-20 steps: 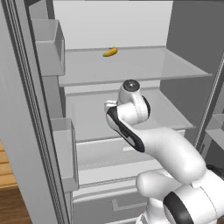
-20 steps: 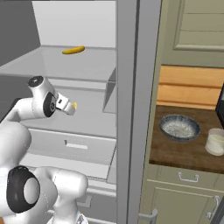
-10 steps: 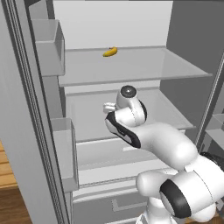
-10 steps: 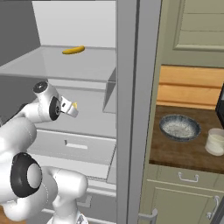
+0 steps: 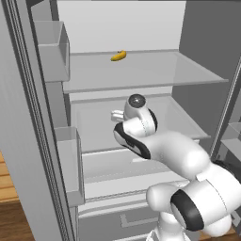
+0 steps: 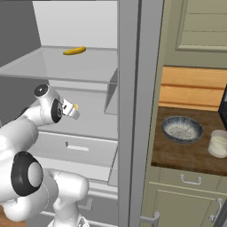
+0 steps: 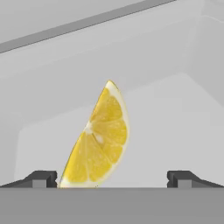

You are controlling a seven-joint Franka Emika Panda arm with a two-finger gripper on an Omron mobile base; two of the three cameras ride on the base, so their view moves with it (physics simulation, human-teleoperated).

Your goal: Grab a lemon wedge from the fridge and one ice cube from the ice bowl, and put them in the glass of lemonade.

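Barely begun, by the look of it. Reaching deep into the open fridge (image 5: pixel 207 56) at middle-shelf level, with the gripper (image 7: pixel 112 177) spread as wide as it goes and closed on nothing. Lined up on the lemon wedge (image 7: pixel 98 140), propped on edge on the pale shelf floor, between the two dark tips but much nearer one of them; impossible to say whether touching it. From the right base view, seen as a small yellow speck right at the nose of the hand. Higher up, on the shelf above, lying well apart from the arm: a banana. Out on the wooden counter (image 6: pixel 177 155) beside the fridge, waiting untouched: the ice bowl (image 6: pixel 166 124), whitish and speckled inside, and just beside it the glass of lemonade (image 6: pixel 219 143). Nothing yet gripped or dropped in the glass. Left to do, judging from this: closing on the wedge, carrying it to the glass, then fetching one ice cube and adding that too.
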